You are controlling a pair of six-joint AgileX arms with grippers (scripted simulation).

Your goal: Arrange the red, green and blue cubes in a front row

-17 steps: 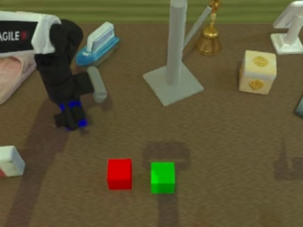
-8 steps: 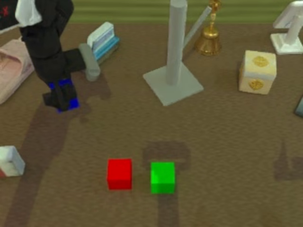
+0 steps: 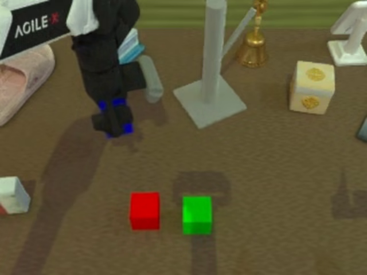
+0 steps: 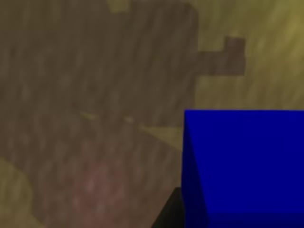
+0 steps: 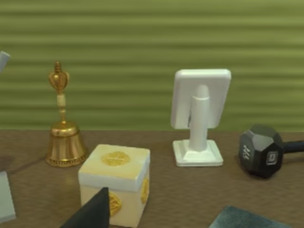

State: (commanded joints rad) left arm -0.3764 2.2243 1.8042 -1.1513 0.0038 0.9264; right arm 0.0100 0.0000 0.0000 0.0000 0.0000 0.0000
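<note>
Two cubes, red cube [image 3: 144, 210] and green cube [image 3: 197, 215], sit in front; left gripper [image 3: 114, 119] (aloft) pinches blue cube [image 4: 242, 166], unplaced.

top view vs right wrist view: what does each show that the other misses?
Only the top view: the left gripper carrying the deep blue cube, plus the bright red cube and bright green cube side by side near the front. Only the right wrist view: a black hex dumbbell. Both: the gold bell, the cream box with gold emblems and the white stand.
</note>
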